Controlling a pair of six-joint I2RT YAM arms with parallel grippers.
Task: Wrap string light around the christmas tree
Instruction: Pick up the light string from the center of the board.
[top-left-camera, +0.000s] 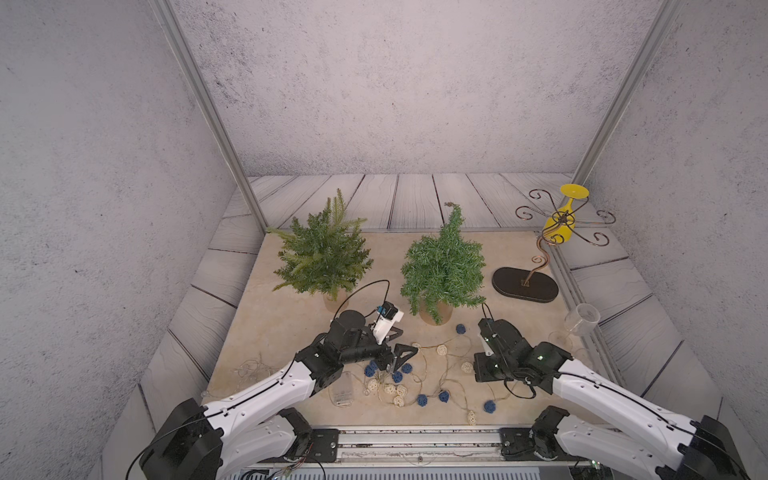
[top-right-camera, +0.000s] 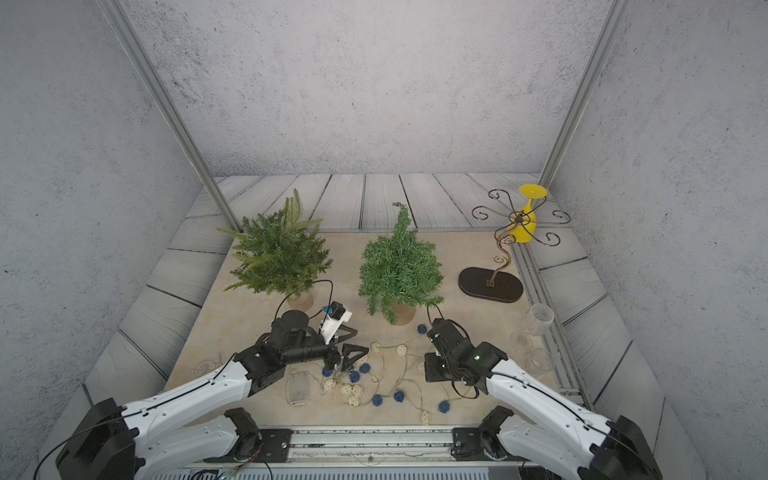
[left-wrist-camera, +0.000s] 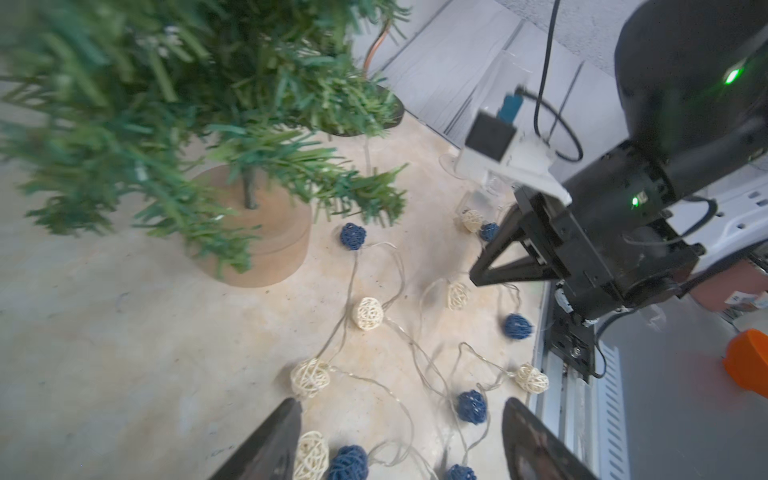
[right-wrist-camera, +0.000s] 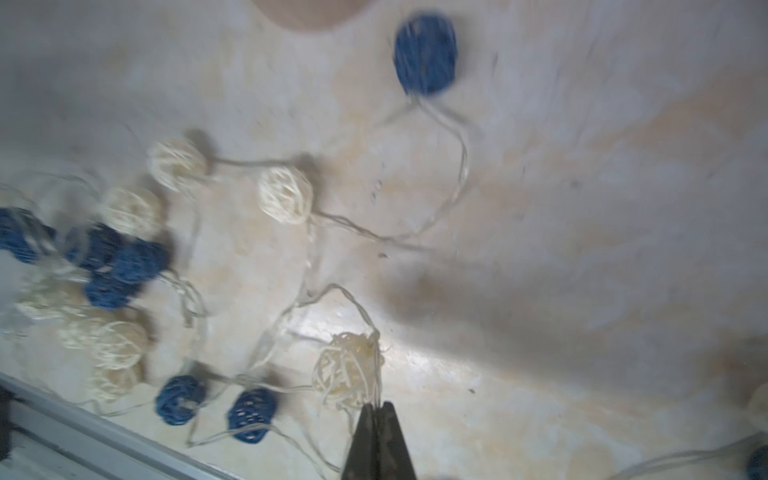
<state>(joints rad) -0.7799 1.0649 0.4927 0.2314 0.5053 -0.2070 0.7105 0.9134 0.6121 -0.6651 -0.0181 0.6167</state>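
Closed right gripper: its jaws are pressed together on thin wire strands of the string light, just beside a cream wicker ball. The wrist view is blurred, so whether the ball itself is also pinched cannot be told. Seen from the left wrist, the same gripper points down toward the tabletop.

The left gripper has its jaws spread wide and hovers over the tangled part of the string. A blue ball and loose wire lie on the table between its fingers.

The string light lies loose on the tabletop between the two arms, in front of both trees, with cream and blue balls scattered along its wire. Its clear battery case rests near the left arm. One blue ball lies near the round wooden base of the christmas tree, which stands upright with a bent tip. A fern-like tree stands beside it, well apart. At the far right edge are a wire glass rack carrying a yellow glass, and a clear glass.
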